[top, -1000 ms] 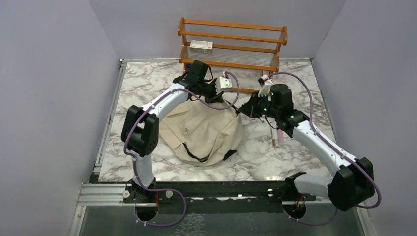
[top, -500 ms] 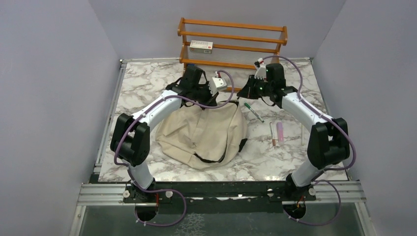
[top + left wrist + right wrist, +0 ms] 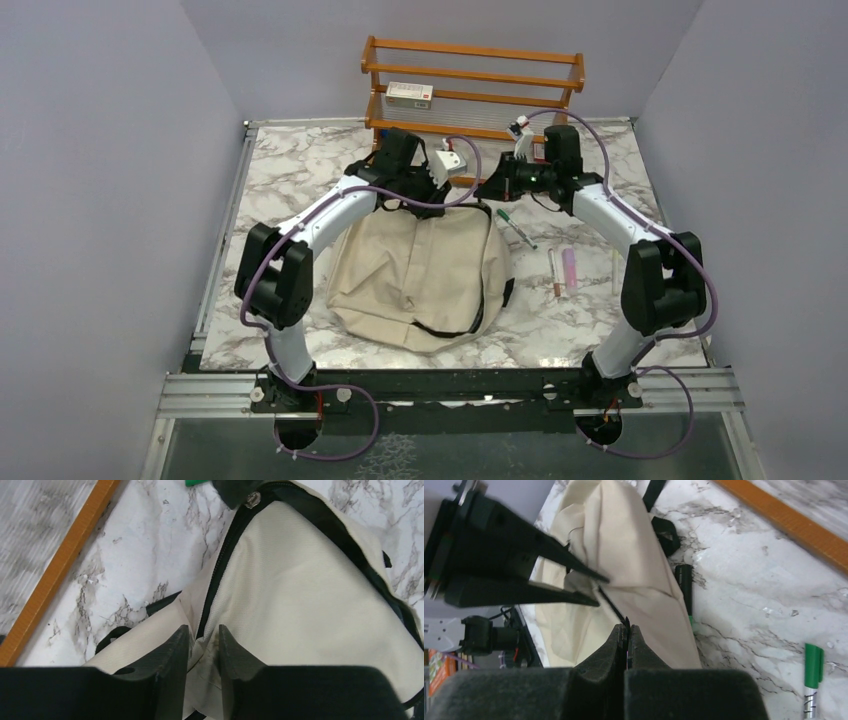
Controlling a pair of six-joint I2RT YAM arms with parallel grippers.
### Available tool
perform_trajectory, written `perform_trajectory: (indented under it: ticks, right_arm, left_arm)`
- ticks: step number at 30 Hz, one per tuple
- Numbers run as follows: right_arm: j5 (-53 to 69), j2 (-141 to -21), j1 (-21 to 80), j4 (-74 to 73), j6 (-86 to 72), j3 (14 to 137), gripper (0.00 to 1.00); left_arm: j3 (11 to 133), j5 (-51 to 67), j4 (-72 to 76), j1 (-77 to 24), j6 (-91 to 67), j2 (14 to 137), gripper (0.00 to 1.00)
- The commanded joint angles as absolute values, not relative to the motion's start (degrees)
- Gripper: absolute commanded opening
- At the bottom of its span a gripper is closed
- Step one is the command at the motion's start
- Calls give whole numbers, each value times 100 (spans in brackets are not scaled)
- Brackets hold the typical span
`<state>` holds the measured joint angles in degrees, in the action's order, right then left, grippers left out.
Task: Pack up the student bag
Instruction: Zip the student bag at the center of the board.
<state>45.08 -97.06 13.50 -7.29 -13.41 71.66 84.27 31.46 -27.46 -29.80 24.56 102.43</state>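
Note:
The student bag is a cream canvas backpack lying flat in the middle of the table, with black straps and a black zipper along its far edge. My left gripper is at the bag's far edge. In the left wrist view it is slightly open around a fold of cream fabric beside the zipper. My right gripper is at the bag's far right corner. In the right wrist view it is shut on a thin black zipper pull, drawn taut from the bag.
A green marker lies right of the bag and shows in the right wrist view. A brown pen and a pink item lie further right. A wooden rack with a small box stands at the back.
My right arm has moved a little toward the back at the bag's far right corner. The bag has spread flatter and wider to the right. My left gripper shifted slightly.

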Motion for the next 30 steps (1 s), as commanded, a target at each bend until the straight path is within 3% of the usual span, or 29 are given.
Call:
perform_trajectory:
  ticks: [1, 5, 8, 9, 10, 11, 12, 18, 25, 30]
  right_arm:
    - [5358, -9395, 1318, -265, -1170, 6839, 1]
    - [5420, -9304, 1318, -225, -1139, 6637, 1]
    - [5476, -9269, 1318, -189, -1170, 6563, 0]
    - [5492, -9256, 1317, -165, -1183, 6543, 0]
    - [5501, -9242, 1318, -159, -1195, 6540, 1]
    - [5509, -9235, 1318, -165, -1203, 6539, 0]
    - [5511, -9217, 1318, -167, -1204, 6539, 0]
    - [5533, -9088, 1318, -222, -1230, 6516, 0]
    - [5630, -8985, 1318, -323, -1167, 6442, 0]
    - [5697, -9096, 1318, -307, -1196, 6551, 0]
  left_arm:
    - [8706, 3306, -2681, -2857, 2729, 10403, 32]
    - [8253, 4069, -1908, -2856, 3240, 10099, 36]
    - [7924, 4527, -1530, -2856, 3810, 9881, 44]
    - [7840, 4646, -1450, -2856, 3992, 9811, 55]
    - [7776, 4761, -1425, -2856, 4210, 9764, 76]
    - [7729, 4834, -1424, -2856, 4420, 9724, 89]
    - [7688, 4876, -1424, -2856, 4630, 9685, 92]
    - [7549, 5137, -1382, -2856, 5737, 9701, 93]
    - [8043, 5792, -1326, -2856, 5762, 10405, 87]
    - [8295, 5942, -1327, -2874, 5517, 10785, 69]
